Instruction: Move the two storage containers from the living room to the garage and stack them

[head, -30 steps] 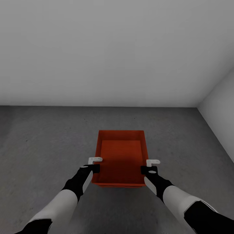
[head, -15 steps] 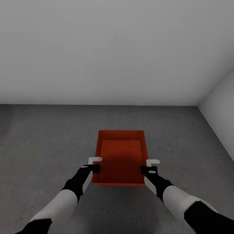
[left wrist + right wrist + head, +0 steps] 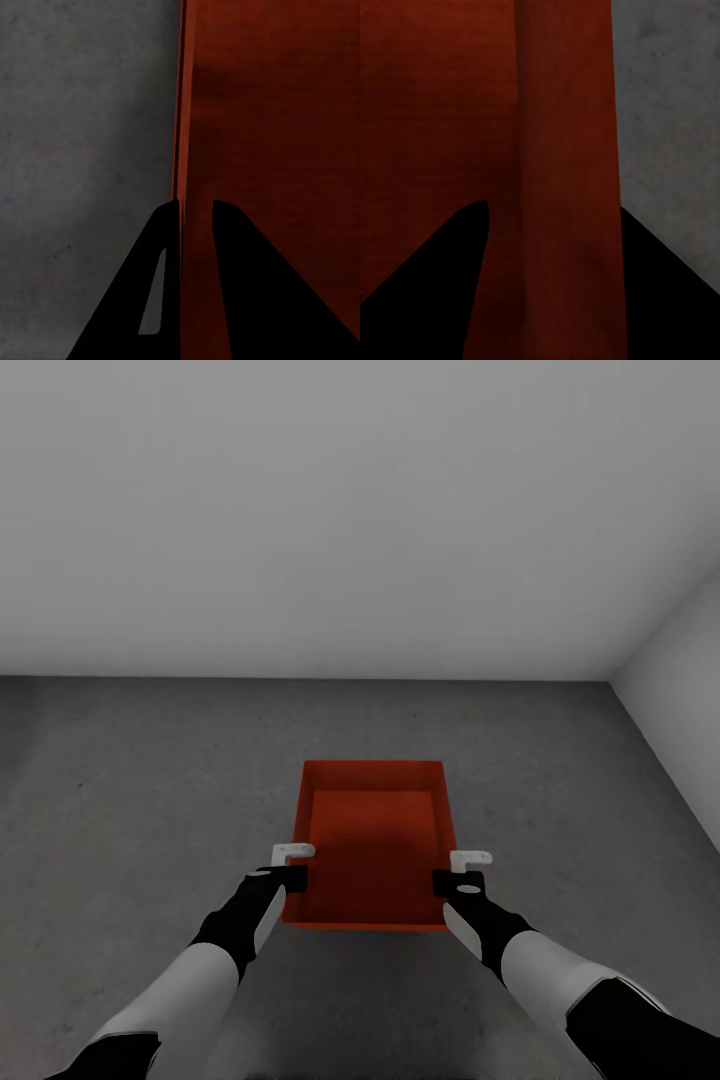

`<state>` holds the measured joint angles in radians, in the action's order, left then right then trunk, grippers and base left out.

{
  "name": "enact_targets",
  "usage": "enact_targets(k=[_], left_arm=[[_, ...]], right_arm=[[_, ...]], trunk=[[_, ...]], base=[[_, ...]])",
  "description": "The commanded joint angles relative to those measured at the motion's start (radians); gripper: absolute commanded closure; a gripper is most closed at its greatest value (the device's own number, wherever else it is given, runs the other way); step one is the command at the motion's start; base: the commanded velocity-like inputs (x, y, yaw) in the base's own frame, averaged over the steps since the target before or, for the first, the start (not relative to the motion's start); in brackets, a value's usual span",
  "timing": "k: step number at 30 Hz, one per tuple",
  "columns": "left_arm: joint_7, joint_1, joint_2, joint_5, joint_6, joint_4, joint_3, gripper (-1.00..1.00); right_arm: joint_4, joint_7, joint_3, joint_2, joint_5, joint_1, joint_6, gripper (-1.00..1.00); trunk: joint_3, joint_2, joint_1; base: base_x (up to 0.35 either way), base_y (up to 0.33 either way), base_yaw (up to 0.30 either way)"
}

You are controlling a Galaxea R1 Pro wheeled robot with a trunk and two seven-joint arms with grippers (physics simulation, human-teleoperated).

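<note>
One orange-red open-topped storage container [image 3: 372, 850] sits in front of me over the dark grey concrete floor [image 3: 150, 790] of the garage. My left gripper [image 3: 295, 877] is astride its left wall, and my right gripper [image 3: 445, 882] is astride its right wall. In the left wrist view the thin red container wall [image 3: 182, 112] runs between the two dark fingers of the left gripper [image 3: 196, 206]. In the right wrist view the container's broad red wall [image 3: 566, 150] stands between the fingers of the right gripper [image 3: 551, 210]. Whether the container touches the floor I cannot tell.
A plain white-grey wall [image 3: 330, 510] stands ahead beyond the container. A second wall [image 3: 680, 720] meets it in a corner at the right. Bare concrete stretches to the left and in front of the container.
The line where wall meets floor has risen slightly in the picture, so the camera has shifted a little. The container and both arms hold the same place in the view.
</note>
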<state>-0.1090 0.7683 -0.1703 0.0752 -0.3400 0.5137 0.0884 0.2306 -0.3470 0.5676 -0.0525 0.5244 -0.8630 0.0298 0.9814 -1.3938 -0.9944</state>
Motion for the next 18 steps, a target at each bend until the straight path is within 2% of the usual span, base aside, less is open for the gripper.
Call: enact_targets(k=[1,18], left_arm=[[0.002,0.0,-0.001,-0.011,-0.004,0.0,0.005,1.0],[0.002,0.0,-0.001,-0.011,-0.004,0.0,0.005,1.0]], right_arm=[[0.004,-0.006,0.008,0.0,-0.002,-0.001,0.004,1.0],[0.004,-0.007,0.009,-0.001,-0.003,-0.001,0.004,1.0]], trunk=[[0.001,0.0,0.0],[0.001,0.0,0.0]], base=[[0.0,0.0,0.0],[0.0,0.0,0.0]])
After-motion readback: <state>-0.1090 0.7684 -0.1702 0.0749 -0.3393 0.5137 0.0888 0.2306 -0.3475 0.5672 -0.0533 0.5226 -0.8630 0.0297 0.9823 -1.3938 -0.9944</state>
